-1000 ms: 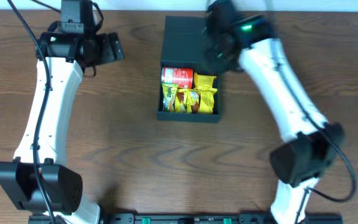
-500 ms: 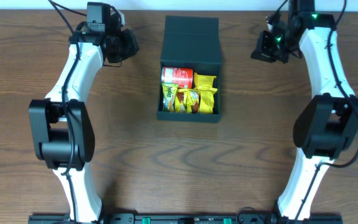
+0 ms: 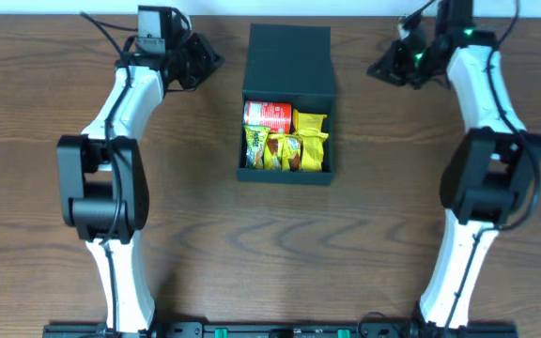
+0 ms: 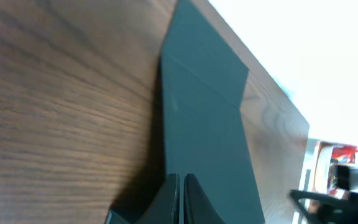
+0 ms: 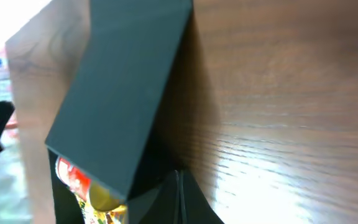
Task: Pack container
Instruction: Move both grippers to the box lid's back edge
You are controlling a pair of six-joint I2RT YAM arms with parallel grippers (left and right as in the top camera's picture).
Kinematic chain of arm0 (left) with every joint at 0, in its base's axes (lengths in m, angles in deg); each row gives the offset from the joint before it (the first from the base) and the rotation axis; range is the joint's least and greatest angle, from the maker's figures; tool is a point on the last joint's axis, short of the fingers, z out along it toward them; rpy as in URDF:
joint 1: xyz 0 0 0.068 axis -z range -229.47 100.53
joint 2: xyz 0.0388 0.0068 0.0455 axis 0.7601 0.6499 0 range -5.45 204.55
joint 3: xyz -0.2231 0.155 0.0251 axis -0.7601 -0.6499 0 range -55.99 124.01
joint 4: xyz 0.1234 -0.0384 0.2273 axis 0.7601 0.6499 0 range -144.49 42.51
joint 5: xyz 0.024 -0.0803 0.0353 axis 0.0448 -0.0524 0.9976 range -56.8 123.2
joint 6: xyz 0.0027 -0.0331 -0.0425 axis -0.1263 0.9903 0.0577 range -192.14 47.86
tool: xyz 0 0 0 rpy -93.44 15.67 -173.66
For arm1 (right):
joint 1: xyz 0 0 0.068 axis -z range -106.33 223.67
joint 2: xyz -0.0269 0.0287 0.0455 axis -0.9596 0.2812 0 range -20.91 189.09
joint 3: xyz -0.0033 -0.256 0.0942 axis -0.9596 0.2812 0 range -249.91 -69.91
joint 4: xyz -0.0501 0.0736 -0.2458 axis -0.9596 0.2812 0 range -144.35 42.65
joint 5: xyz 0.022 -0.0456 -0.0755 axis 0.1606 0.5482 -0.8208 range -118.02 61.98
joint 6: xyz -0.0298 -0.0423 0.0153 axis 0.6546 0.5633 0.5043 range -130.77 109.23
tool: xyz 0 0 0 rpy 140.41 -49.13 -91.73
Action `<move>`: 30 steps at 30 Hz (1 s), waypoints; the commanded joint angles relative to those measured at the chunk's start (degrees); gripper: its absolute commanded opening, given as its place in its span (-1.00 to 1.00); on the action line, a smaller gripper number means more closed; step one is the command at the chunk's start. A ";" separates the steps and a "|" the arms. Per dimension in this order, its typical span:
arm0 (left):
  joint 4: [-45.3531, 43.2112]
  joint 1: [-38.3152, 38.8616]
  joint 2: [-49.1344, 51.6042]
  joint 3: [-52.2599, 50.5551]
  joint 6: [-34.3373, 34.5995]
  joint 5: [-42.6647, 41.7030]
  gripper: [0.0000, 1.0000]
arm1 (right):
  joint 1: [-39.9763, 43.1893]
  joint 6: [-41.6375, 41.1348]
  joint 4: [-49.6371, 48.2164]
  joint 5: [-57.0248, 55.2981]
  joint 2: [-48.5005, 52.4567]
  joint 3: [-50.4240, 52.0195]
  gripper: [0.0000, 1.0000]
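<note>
The dark teal container [image 3: 285, 175] sits mid-table with its hinged lid [image 3: 289, 58] open toward the back. Inside lie a red can [image 3: 269, 115] and several yellow snack packets [image 3: 299, 148]. My left gripper [image 3: 216, 62] is shut and empty, just left of the lid and pointing at it. In the left wrist view the closed left gripper [image 4: 181, 182] aims along the lid [image 4: 204, 118]. My right gripper [image 3: 374, 69] is shut and empty, right of the lid. Its wrist view shows the right gripper [image 5: 178, 177] beside the raised lid [image 5: 123, 74], with the red can [image 5: 72, 175] below.
The wooden table [image 3: 205, 235] stretches around the box. Both arms reach from the front edge to the far back corners. The table's back edge [image 3: 54, 11] lies close behind both grippers.
Both arms have swung to the back of the table, ending on either side of the lid. The left gripper has closed from open. The container and packets have not moved.
</note>
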 commanded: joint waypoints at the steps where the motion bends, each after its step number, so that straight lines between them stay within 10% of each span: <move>1: -2.56 0.33 2.32 -0.17 4.98 -1.27 -0.89 | 0.74 -2.75 -1.09 8.00 2.93 0.04 -0.97; 30: -7.45 -0.22 9.55 -0.15 7.69 0.09 -0.88 | -4.83 -14.19 -8.66 6.01 8.94 0.04 -0.98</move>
